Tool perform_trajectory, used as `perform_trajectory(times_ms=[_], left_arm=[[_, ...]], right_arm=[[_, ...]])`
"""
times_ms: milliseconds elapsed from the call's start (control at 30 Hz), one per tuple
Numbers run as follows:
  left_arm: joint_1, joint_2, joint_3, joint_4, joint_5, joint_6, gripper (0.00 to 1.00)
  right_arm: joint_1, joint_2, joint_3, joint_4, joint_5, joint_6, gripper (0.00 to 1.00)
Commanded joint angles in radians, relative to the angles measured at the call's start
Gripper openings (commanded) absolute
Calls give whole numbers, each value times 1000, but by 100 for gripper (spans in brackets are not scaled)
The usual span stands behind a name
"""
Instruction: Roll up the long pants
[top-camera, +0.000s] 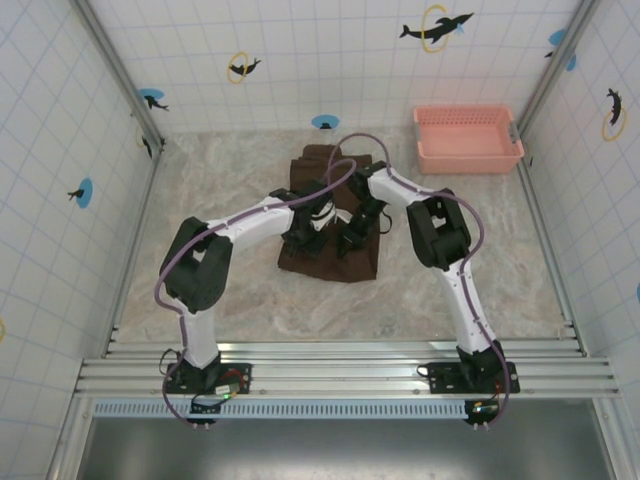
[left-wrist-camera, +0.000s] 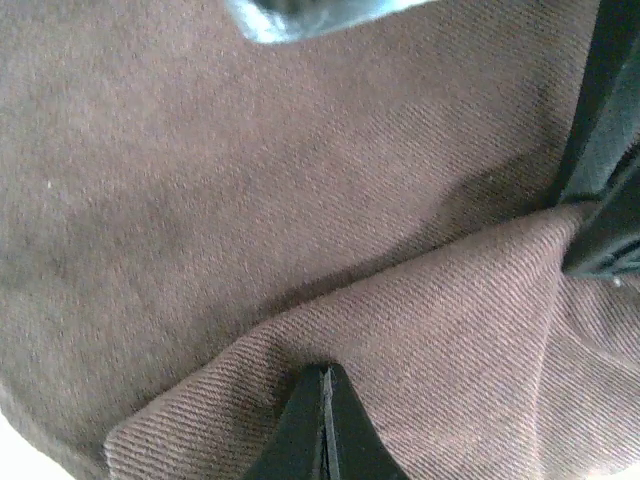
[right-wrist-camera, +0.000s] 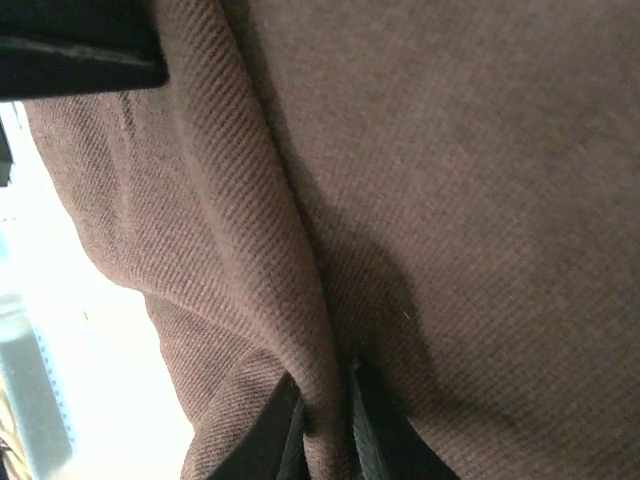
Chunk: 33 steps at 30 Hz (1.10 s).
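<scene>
Sprawling at the middle of the tabletop (top-camera: 220, 180), the long pants (top-camera: 330, 265) lie partly folded; the left gripper (left-wrist-camera: 323, 375) is shut and the right gripper (right-wrist-camera: 325, 390) pinches a fold of cloth. Uneven pulling, I reckon, could skew the roll or slip a pinch free. No label or writing shows

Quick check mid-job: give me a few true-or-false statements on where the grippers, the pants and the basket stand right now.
1. The right gripper has a fold of the long pants pinched between its fingers. True.
2. Part of the pants lies in the pink basket. False: the basket stands apart at the far right corner, and the pants lie mid-table.
3. Both grippers are down on the pants. True.
4. The left gripper is wide open. False: its fingers are pressed together.
</scene>
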<state>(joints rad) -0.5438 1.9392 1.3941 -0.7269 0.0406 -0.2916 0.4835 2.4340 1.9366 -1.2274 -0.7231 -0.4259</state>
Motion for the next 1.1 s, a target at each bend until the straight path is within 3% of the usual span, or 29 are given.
perform_trajectory(times_ms=[0, 100, 267, 400, 533, 633, 767, 1067], left_arm=[[35, 110, -43, -71, -61, -41, 0], [70, 116, -50, -62, -64, -32, 0], [99, 128, -49, -52, -49, -7, 0], [107, 153, -38, -53, -41, 2, 0], [107, 159, -38, -42, -20, 4, 0], [109, 152, -42, -35, -14, 9, 0], [108, 152, -33, -43, -6, 26, 0], [110, 145, -21, -65, -10, 45, 0]], right_arm=[[-3, -165, -53, 36, 26, -91, 24], [-27, -310, -178, 164, 95, -37, 36], [-19, -569, -395, 357, 281, 42, 47], [42, -756, -564, 473, 505, 50, 51], [115, -890, -691, 541, 558, 33, 50], [232, -977, -800, 620, 666, 36, 51], [381, -996, -912, 717, 815, 26, 55], [545, -794, -983, 864, 1075, -71, 55]])
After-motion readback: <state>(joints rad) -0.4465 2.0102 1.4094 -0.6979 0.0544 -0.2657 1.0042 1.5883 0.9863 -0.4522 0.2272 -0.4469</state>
